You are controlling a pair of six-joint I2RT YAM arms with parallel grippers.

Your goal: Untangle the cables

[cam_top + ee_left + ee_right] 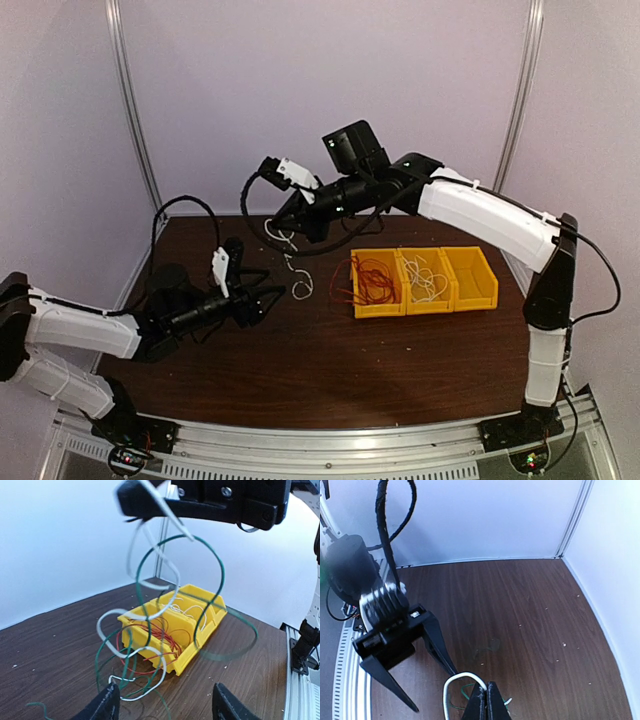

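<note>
The right gripper (487, 695) is seen raised above the back left part of the table (300, 380), and its two fingers are pressed fully together. Between them a white cable (465, 675) is pinched, and a dark green cable (222, 570) is caught at the same place. In the left wrist view both cables are seen to hang down from this gripper in wide, loose loops which cross each other several times. Their lowest turns hang above the table surface. The left gripper (265, 300) is held over the table, just beside these lowest turns, with its fingers spread well apart and nothing gripped between them. The bottom white loop is found in front of the gap between the two fingers. Whether it touches either finger cannot be told. A row of three yellow bins (475, 300) is placed to the right of both grippers, well apart from them. A red cable (372, 280) is piled in the left compartment, with some strands over its edge, and a second white cable (428, 282) is laid in the middle compartment.
</note>
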